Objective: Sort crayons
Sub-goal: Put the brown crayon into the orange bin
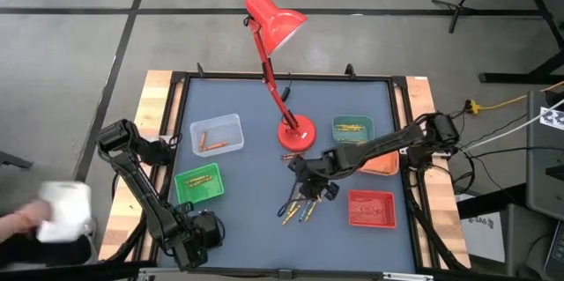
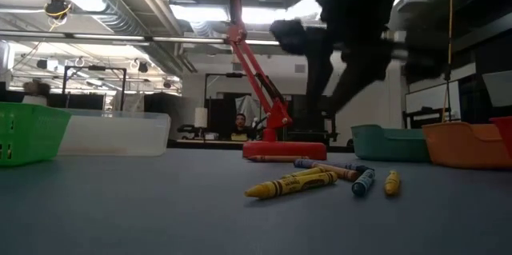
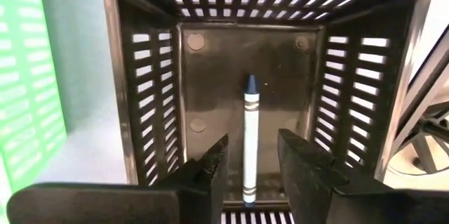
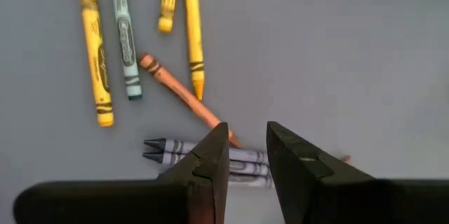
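Red lamp [image 1: 275, 70] stands mid-table behind loose crayons [image 1: 300, 210]; trays ring edges; bare table [image 1: 256, 219] left of crayons

Colours, table items

Crayons [image 4: 133, 48]: yellow, pale blue, orange, blue-purple, black-banded wrappers. Lamp [image 1: 275, 21] red. Trays: clear [image 1: 217, 134], green [image 1: 199, 184], teal [image 1: 352, 129], orange [image 1: 381, 166], red [image 1: 371, 209]. Basket [image 3: 147, 76] black, holding blue crayon [image 3: 250, 140]. Mat [image 1: 247, 219] grey-blue.

purple crayons [image 4: 242, 161] partly behind gripper [image 4: 247, 155]
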### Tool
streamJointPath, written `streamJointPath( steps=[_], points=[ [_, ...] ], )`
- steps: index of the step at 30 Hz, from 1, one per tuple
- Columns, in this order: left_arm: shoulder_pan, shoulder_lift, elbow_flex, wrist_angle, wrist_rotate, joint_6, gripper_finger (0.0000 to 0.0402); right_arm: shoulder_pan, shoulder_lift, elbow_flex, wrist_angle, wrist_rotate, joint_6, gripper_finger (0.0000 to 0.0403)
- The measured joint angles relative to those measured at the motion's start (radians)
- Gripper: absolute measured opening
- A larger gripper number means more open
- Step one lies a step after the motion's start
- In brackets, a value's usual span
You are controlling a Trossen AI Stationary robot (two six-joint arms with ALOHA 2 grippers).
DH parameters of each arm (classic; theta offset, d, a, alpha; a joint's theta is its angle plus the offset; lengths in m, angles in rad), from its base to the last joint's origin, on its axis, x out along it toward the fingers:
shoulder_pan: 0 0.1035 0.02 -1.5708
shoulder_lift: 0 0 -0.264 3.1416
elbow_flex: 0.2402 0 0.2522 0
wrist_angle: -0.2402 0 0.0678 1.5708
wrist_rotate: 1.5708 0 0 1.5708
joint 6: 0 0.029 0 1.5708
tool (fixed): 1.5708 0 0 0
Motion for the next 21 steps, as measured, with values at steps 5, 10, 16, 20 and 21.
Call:
streamJointPath(
  steps=[5,10,16,20,21],
  points=[
    [0.0,0.0,0.0,0.0,0.0,0.0,0.0106,0.0,0.057,0.0,0.001,0.0,-0.01,0.0094],
    [0.0,0.0,0.0,0.002,0.0,0.0,0.0105,0.0,0.101,0.0,0.004,0.0,-0.01,0.0094],
    [0.0,0.0,0.001,0.006,-0.005,-0.001,0.0105,0.0,0.12,0.0,0.01,0.001,-0.01,0.0094],
    [0.0,0.0,0.001,0.01,-0.041,-0.001,0.0105,0.0,0.12,0.0,0.016,0.001,-0.011,0.0094],
    [0.0,0.0,0.001,0.01,-0.053,-0.001,0.0105,0.0,0.12,0.0,0.023,0.002,-0.011,0.0094]
  ],
)
